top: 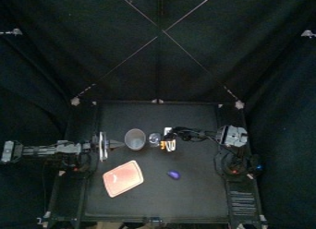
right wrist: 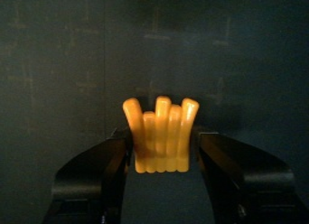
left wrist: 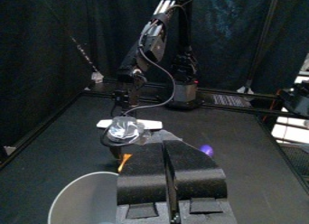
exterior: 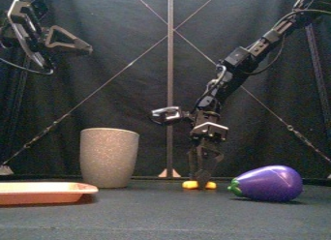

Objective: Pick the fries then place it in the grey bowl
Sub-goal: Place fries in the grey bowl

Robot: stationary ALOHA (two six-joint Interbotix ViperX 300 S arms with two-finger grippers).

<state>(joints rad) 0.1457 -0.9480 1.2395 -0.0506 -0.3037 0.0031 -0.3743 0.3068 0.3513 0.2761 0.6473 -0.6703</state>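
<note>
The yellow fries (right wrist: 161,135) lie flat on the table between the jaws of my right gripper (right wrist: 162,160), which press against their two sides. In the front view the right gripper (exterior: 200,174) reaches straight down onto the fries (exterior: 198,184), which still rest on the table. From above, the fries (top: 167,143) lie just right of the tall grey speckled cup (top: 135,138); the cup (exterior: 108,157) stands upright and nothing shows above its rim. My left gripper (top: 92,148) rests shut at the table's left side, raised above the table.
A pink tray (top: 124,178) lies near the front left. A purple toy eggplant (exterior: 265,183) sits to the right of the fries, close to the front. The left wrist view shows the cup's rim (left wrist: 90,196) just beside its jaws.
</note>
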